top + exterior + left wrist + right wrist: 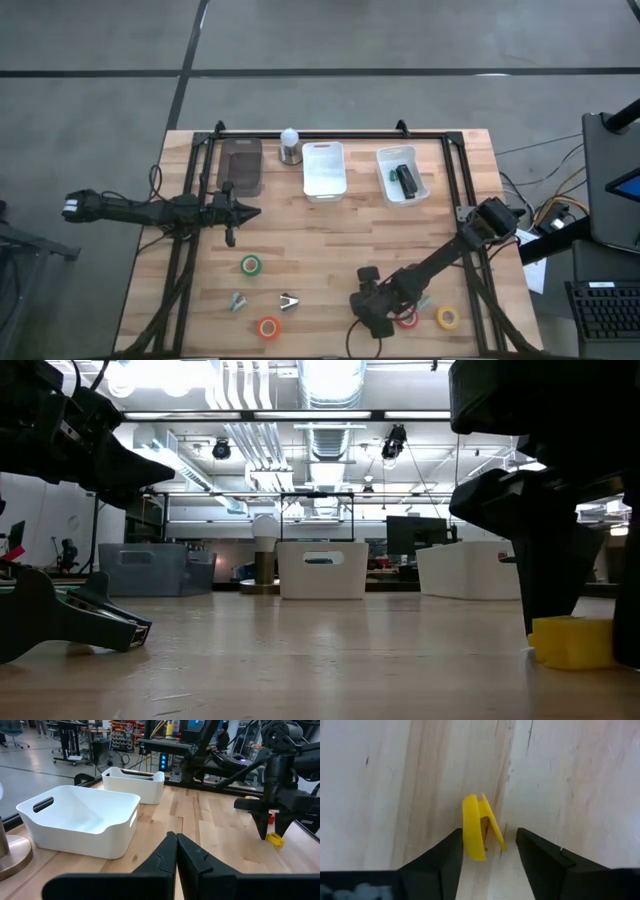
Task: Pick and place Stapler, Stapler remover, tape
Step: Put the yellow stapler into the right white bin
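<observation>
- Right gripper [488, 836]: at the table's near edge, about 5 o'clock from centre, down at the tabletop. Jaws are apart and straddle the yellow remover [479, 827], with no grip on it yet.
- The remover stands on edge between the fingers, tight against one and clear of the other. I'd shift the gripper to centre it, or a one-sided close may tip or skid it.
- Keep the tips low, nearly on the wood. It's small and thin, so clamp across the flat faces, not the claw ends.
- Red tape [407, 320] sits just beside the gripper at 3 o'clock, and yellow tape [448, 318] is beyond it. Lift straight up so neither gets nudged.
- Still lying out at 7 o'clock: orange tape [268, 327], two more removers [238, 301], green tape [251, 265].
- Left gripper [250, 212]: fingers shut, holding nothing, hovering at 9 o'clock. It's waiting.
- Far edge, 12 o'clock: grey bin [240, 165], white bin [324, 188], right bin [385, 160] with the stapler [407, 180] already in it. Probably the drop goes there; can't tell which bin.
</observation>
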You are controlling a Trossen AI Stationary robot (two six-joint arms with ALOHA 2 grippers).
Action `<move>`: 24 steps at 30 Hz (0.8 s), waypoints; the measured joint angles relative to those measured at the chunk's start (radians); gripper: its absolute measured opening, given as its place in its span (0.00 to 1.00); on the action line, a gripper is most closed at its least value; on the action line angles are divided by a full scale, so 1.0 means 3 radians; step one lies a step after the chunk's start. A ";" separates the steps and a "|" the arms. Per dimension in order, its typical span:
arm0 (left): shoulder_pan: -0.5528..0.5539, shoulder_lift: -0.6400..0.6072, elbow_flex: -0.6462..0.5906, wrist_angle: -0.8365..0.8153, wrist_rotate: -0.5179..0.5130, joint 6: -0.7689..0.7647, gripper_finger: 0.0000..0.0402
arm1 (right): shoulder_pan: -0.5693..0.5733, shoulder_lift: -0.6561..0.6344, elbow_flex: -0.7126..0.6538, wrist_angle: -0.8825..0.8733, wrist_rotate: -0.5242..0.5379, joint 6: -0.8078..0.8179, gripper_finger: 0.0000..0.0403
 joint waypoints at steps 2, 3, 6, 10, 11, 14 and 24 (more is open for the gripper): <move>-0.0001 0.0000 0.0001 -0.0001 -0.0001 0.0000 0.03 | 0.0000 0.0000 0.0000 0.0000 0.0000 0.0005 0.42; -0.0001 0.0000 0.0001 -0.0001 -0.0001 -0.0001 0.03 | -0.0001 0.0000 0.0001 0.0000 0.0000 0.0005 0.40; -0.0001 0.0000 0.0001 -0.0001 -0.0001 0.0000 0.03 | -0.0001 0.0000 0.0003 0.0002 0.0004 0.0000 0.37; -0.0001 0.0000 0.0000 -0.0003 -0.0001 -0.0001 0.03 | -0.0001 0.0001 0.0004 0.0014 0.0005 -0.0019 0.32; 0.0000 0.0000 0.0001 -0.0002 0.0000 -0.0001 0.03 | -0.0001 0.0001 0.0004 0.0016 0.0004 -0.0025 0.31; -0.0001 0.0000 0.0000 -0.0003 -0.0001 0.0000 0.03 | -0.0001 0.0001 0.0005 0.0019 0.0003 -0.0033 0.28; -0.0001 0.0000 0.0000 -0.0003 -0.0001 -0.0001 0.03 | -0.0093 -0.0075 0.0012 0.0014 -0.0003 -0.0199 0.20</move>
